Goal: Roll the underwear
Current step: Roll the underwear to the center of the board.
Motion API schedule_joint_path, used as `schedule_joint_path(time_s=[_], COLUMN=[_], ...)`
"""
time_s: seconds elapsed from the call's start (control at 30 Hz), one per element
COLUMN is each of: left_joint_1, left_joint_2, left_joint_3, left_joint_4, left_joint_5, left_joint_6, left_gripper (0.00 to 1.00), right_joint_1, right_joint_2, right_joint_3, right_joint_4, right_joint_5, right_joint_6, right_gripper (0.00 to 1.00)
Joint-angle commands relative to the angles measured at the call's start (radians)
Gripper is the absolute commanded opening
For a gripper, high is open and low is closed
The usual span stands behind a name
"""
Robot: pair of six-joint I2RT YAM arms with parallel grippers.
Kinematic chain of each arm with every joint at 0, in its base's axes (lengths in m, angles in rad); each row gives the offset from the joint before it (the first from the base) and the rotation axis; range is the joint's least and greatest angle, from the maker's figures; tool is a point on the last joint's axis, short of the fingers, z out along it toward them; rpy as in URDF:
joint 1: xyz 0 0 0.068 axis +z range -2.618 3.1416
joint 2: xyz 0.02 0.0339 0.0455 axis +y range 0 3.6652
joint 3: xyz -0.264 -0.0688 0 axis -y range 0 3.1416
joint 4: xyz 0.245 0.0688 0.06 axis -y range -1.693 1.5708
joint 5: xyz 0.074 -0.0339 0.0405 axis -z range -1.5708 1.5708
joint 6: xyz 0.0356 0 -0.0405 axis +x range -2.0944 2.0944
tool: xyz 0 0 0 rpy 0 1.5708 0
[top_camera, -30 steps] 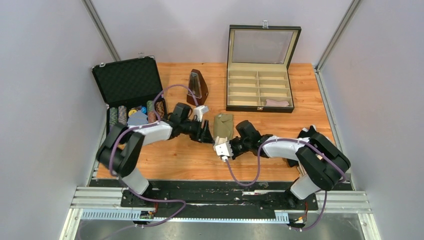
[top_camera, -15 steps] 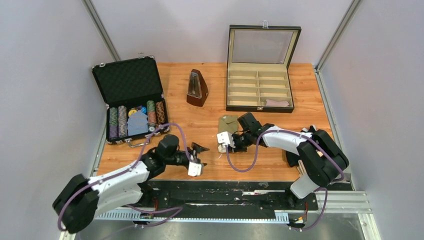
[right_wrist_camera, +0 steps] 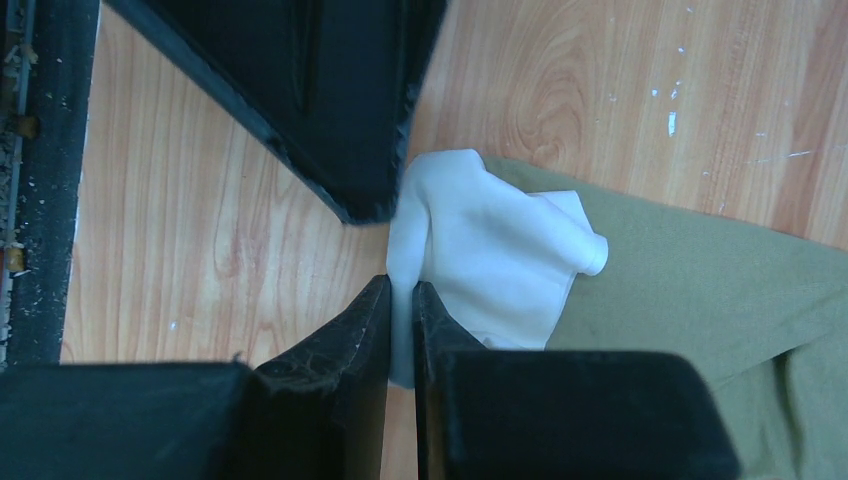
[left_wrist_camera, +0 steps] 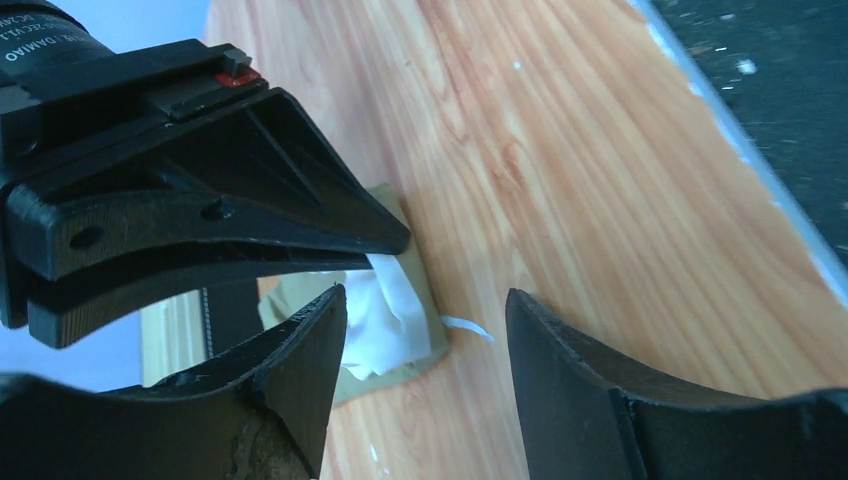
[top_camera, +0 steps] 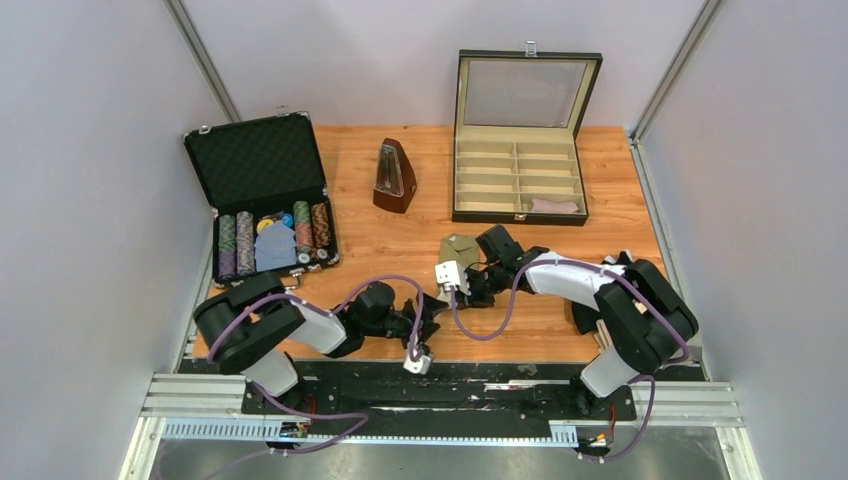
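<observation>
The olive-khaki underwear (top_camera: pixel 458 244) lies bunched on the wooden table, right of centre. My right gripper (top_camera: pixel 470 284) is at its near edge, shut on its pale waistband (right_wrist_camera: pixel 490 250). The waistband is pinched between the fingertips of the right gripper (right_wrist_camera: pixel 400 287), with the olive cloth (right_wrist_camera: pixel 700 270) spreading to the right. My left gripper (top_camera: pixel 425 318) is open and empty, low near the table's front edge. In its wrist view the left gripper (left_wrist_camera: pixel 425 320) faces the underwear (left_wrist_camera: pixel 395 320), with the right gripper's fingers (left_wrist_camera: pixel 230 215) above it. A light pink piece (top_camera: pixel 557 205) lies in the box's near right compartment.
An open black case (top_camera: pixel 260 160) with poker chips stands at the back left. A brown metronome (top_camera: pixel 395 175) is at the back centre. An open compartment box (top_camera: pixel 520 215) is at the back right. A dark item (top_camera: pixel 585 320) lies behind the right arm.
My left arm left the underwear and swung back to the near edge, its gripper now pointing at the underwear. My right gripper shifted slightly, still shut on the underwear's near edge; the cloth is more bunched.
</observation>
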Motion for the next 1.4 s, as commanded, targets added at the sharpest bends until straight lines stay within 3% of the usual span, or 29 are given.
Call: schedule_joint_path(time_s=[0.0,0.43,0.7,0.83,0.93,1.03,1.07,1.1,1.2,1.37], left_joint_1=[-0.023,-0.024,-0.024,-0.023,-0.024,-0.023,-0.022,-0.018,0.002,0.063], left_joint_2=[0.079,0.148,0.202,0.2,0.169,0.133,0.113,0.093,0.068,0.096], left_joint_3=[0.054,0.092,0.178,0.227,0.238,0.244,0.252,0.259,0.315,0.507], left_joint_4=[0.169,0.126,0.057,-0.062,-0.127,-0.196,-0.214,-0.266,-0.383,-0.806], left_joint_5=[-0.129,-0.177,-0.192,-0.226,-0.24,-0.238,-0.23,-0.208,-0.121,0.075], left_joint_6=[0.032,0.055,0.052,0.051,0.035,-0.009,-0.039,-0.054,-0.136,-0.251], left_gripper=[0.66,0.49,0.29,0.15,0.06,0.01,0.0,0.0,0.0,0.0], right_joint_1=[-0.009,-0.037,-0.038,-0.038,-0.063,-0.074,-0.073,-0.073,-0.069,-0.032], right_joint_2=[-0.036,-0.03,-0.027,-0.053,-0.162,-0.355,-0.417,-0.479,-0.62,-0.685], right_joint_3=[0.035,0.063,0.066,0.06,0.037,-0.069,-0.117,-0.166,-0.323,-0.399], right_joint_4=[-0.025,-0.036,-0.038,-0.031,0.021,0.156,0.2,0.241,0.342,0.224], right_joint_5=[-0.062,-0.101,-0.1,-0.07,-0.021,0.07,0.097,0.119,0.152,0.104], right_joint_6=[0.046,0.086,0.084,0.085,0.12,0.137,0.139,0.146,0.155,0.088], right_gripper=[0.09,0.09,0.11,0.31,0.48,0.75,0.95,0.99,1.0,1.0])
